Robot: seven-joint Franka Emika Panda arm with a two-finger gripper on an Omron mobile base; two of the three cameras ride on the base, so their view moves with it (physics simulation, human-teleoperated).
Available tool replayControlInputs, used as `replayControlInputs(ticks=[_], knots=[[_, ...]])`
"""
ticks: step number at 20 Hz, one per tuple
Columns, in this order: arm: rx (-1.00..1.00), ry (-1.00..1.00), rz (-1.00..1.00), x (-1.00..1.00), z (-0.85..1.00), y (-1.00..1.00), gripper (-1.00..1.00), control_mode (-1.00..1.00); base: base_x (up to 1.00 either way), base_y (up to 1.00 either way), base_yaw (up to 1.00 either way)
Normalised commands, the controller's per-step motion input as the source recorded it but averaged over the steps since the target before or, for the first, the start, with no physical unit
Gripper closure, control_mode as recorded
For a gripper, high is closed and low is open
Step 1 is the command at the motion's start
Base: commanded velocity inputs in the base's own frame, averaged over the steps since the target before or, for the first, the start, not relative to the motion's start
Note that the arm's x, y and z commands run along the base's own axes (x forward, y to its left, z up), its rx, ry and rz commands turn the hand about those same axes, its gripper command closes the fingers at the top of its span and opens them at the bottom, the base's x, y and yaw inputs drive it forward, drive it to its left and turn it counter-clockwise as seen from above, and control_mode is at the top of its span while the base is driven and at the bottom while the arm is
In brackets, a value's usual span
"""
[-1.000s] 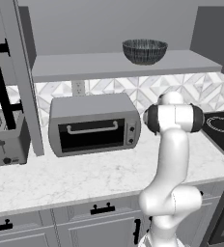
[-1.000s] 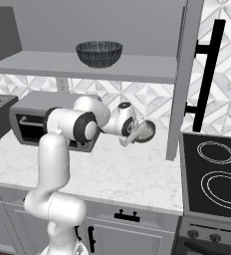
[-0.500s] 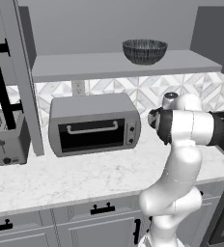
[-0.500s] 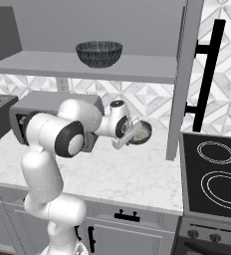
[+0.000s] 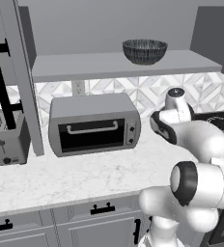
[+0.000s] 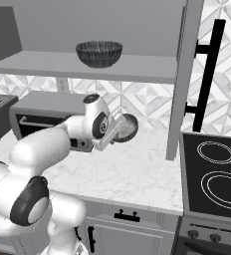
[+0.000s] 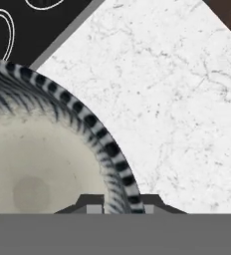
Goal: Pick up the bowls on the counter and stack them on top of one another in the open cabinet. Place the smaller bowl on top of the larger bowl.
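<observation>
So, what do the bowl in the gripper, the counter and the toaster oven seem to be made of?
The smaller bowl held by the gripper looks like glazed ceramic: dark-and-pale streaked wall, smooth cream inside, though it might be painted otherwise. The counter looks like polished marble or an imitation, white with faint grey veins. The toaster oven looks like brushed metal, silver-grey, with a dark glass door.

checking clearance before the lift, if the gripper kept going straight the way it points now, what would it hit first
Judging by the hand view, the gripper, shut on the rim of the smaller bowl, points down at the counter. Bare marble would probably come first, near the stove edge; depth is unclear.
</observation>
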Motion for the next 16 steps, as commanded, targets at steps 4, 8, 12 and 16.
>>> replayControlInputs(ticks=[4, 8, 12, 16], knots=[[0.00, -0.04, 0.11, -1.00, 1.00, 0.24, 1.00, -1.00, 0.00, 0.00, 0.00], [0.02, -0.10, 0.14, -1.00, 1.00, 0.19, 1.00, -1.00, 0.00, 0.00, 0.00], [0.06, -0.10, 0.17, -0.84, 1.00, 0.24, 1.00, -1.00, 0.00, 0.00, 0.00], [0.05, -0.09, 0.21, -0.61, 1.00, 0.19, 1.00, -1.00, 0.00, 0.00, 0.00]])
